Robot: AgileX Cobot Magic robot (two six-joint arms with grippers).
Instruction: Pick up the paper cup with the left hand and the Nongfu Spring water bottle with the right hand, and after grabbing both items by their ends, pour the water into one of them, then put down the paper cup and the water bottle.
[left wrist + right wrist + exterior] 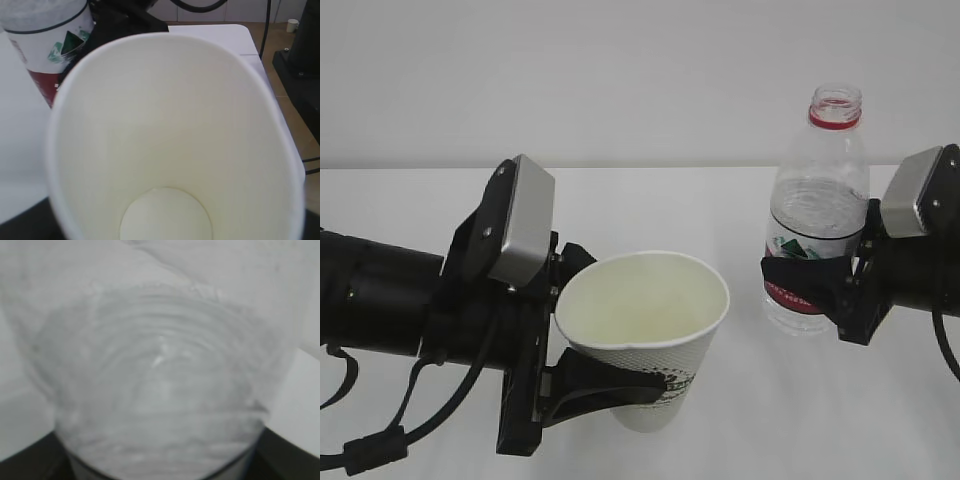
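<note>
You're looking at a bare lab-style test bench: a plain white table [740, 200] against a blank white wall [620, 70], and beyond the table's far edge, brown flooring [292, 115] with black cables [267, 25].

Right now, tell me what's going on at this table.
A two-armed robot is holding a drink set. The left gripper is clamped around a white paper cup, tilted so its mouth faces the camera; the cup looks empty inside. The right gripper is closed around the label of a clear plastic water bottle, which is upright, uncapped and apart from the cup. Nothing is being poured yet. The cup is lifted off the white table; whether the bottle is too is hard to tell.
</note>
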